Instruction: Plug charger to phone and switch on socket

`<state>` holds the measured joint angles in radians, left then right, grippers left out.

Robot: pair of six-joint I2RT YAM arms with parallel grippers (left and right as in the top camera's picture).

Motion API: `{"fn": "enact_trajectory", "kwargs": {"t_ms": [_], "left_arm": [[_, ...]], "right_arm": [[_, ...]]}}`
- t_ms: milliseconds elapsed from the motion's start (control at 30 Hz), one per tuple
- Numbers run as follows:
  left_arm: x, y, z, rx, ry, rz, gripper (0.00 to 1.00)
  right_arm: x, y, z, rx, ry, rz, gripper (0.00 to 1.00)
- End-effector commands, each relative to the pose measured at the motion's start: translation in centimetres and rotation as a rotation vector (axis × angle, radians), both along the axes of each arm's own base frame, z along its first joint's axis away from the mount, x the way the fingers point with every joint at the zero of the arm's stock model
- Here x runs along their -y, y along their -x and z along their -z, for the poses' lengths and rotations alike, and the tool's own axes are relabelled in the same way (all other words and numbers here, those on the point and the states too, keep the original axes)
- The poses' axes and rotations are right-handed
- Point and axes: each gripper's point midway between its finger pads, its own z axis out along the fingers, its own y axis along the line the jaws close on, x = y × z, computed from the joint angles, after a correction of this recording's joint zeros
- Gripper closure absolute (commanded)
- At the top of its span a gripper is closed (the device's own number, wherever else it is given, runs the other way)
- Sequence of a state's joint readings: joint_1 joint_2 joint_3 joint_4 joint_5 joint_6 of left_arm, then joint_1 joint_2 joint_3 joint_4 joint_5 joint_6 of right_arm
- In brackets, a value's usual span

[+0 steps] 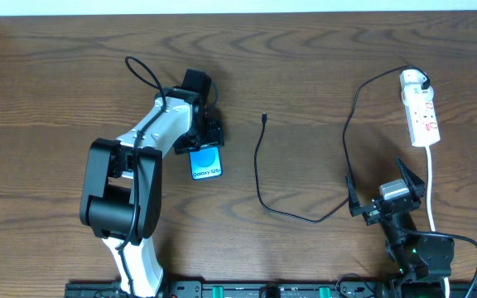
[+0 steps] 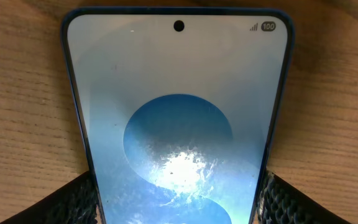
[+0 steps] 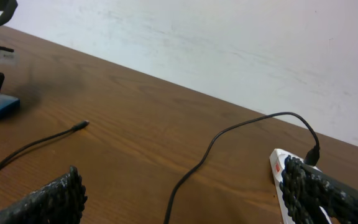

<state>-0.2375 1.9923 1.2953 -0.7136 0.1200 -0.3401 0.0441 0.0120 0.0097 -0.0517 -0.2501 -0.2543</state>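
Observation:
The phone (image 1: 208, 163) lies flat on the wooden table, its blue screen up and the white text band at its near end. It fills the left wrist view (image 2: 179, 124). My left gripper (image 1: 206, 136) is down over the phone's far end, its two fingers (image 2: 178, 202) pressed on the phone's long edges. The charger cable (image 1: 259, 170) loops across the middle of the table. Its connector tip (image 1: 264, 117) lies free, right of the phone. Its plug (image 1: 421, 83) sits in the white socket strip (image 1: 419, 112) at the far right. My right gripper (image 1: 386, 199) is open and empty, near the cable (image 3: 229, 134) and the socket (image 3: 276, 186).
The socket's thick white cord (image 1: 431, 186) runs down the right side, past my right arm, to the front edge. In the right wrist view a white wall (image 3: 229, 50) stands behind the table's far edge. The phone's edge (image 3: 2, 106) shows there at the far left.

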Motion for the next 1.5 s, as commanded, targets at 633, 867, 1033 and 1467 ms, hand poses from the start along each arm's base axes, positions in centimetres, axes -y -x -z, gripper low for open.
{"fn": "enact_trajectory", "kwargs": {"t_ms": [633,867,1033,1467], "left_arm": [[-1.2,4.7,4.0,-0.152,-0.132,0.026,0.12],[-1.2,4.9,4.6,-0.166,-0.136,0.025,0.16],[-1.3,5.0,4.6,-0.171,-0.138,0.008,0.25],[-3.0,4.2,3.2,-0.176,-0.156,-0.038,0.28]], "right_arm": [[-0.3,0.1,0.1,-0.001,-0.006,-0.013,0.01],[-0.3,0.1,0.1,-0.001,-0.006,-0.013,0.01],[-0.3,0.1,0.1,-0.001,-0.007,-0.013,0.01],[-0.3,0.1,0.1,-0.001,-0.006,-0.012,0.01]]}}
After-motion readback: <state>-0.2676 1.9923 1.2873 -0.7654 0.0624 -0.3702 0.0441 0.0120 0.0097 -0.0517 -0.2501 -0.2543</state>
